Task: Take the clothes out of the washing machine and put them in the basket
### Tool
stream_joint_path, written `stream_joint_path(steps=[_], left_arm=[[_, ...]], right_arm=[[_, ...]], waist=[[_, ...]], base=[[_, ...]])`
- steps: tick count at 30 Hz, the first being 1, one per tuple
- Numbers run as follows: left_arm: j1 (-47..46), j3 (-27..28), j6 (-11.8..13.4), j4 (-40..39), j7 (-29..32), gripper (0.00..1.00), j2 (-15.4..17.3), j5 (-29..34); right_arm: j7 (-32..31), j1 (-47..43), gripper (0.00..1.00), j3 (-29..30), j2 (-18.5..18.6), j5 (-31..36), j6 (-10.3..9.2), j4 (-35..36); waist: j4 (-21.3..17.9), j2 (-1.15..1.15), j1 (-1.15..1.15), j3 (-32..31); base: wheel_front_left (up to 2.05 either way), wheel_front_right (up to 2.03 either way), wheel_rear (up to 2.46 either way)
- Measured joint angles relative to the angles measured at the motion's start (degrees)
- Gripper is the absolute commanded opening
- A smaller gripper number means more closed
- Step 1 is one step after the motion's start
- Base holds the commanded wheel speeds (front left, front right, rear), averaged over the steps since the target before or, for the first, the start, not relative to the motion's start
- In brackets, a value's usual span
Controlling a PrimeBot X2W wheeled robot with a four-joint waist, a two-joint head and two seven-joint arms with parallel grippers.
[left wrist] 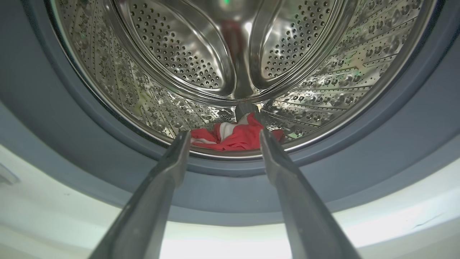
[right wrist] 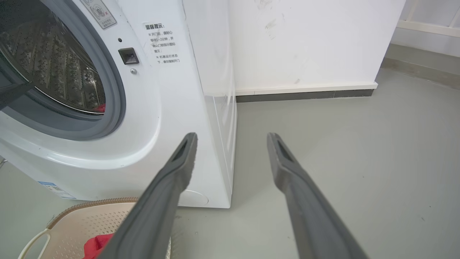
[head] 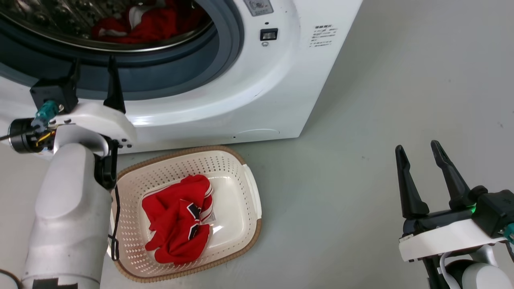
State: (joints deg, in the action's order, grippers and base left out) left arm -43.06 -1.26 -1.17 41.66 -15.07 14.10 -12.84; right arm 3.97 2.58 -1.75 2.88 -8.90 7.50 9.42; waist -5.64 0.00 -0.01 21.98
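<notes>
Floor (head: 401,80): grey, matt, a few dark specks.
Wall (right wrist: 305,43): white, scuffed, at my 12 o'clock in the right wrist view.
Skirting (right wrist: 305,94): dark strip along its foot.
Ledge (right wrist: 424,28): pale, at 2 o'clock.

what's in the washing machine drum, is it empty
Not empty: a red garment lies bunched at the bottom of the drum, near its front rim. A second red garment lies in the basket.

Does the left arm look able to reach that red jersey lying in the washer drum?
Probably yes. The left gripper hangs open at the grey door ring, aimed straight at the red jersey on the floor of the drum, and nothing stands between them.
</notes>
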Motion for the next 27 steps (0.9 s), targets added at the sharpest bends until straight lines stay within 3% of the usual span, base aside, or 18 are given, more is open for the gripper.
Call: stream_joint_path(steps=[11, 27], left_arm=[[-10.4, -1.5, -1.4, 8.7, 1.3, 1.0, 0.4, 0.5], [-27.0, -3.6, -1.6, 19.5, 13.8, 1.0, 8.3, 2.2]], right_arm=[[-0.7, 1.8, 1.0, -2.0, 0.0, 0.3, 0.0, 2.2], [3.5, 5.2, 1.0, -6.6, 0.0, -3.4, 0.0, -2.0]], waist=[[-0.1, 0.0, 0.01, 6.3], [-7.6, 0.0, 0.01, 15.6]], base=[[0.0, 0.0, 0.0], [0.0, 0.0, 0.0]])
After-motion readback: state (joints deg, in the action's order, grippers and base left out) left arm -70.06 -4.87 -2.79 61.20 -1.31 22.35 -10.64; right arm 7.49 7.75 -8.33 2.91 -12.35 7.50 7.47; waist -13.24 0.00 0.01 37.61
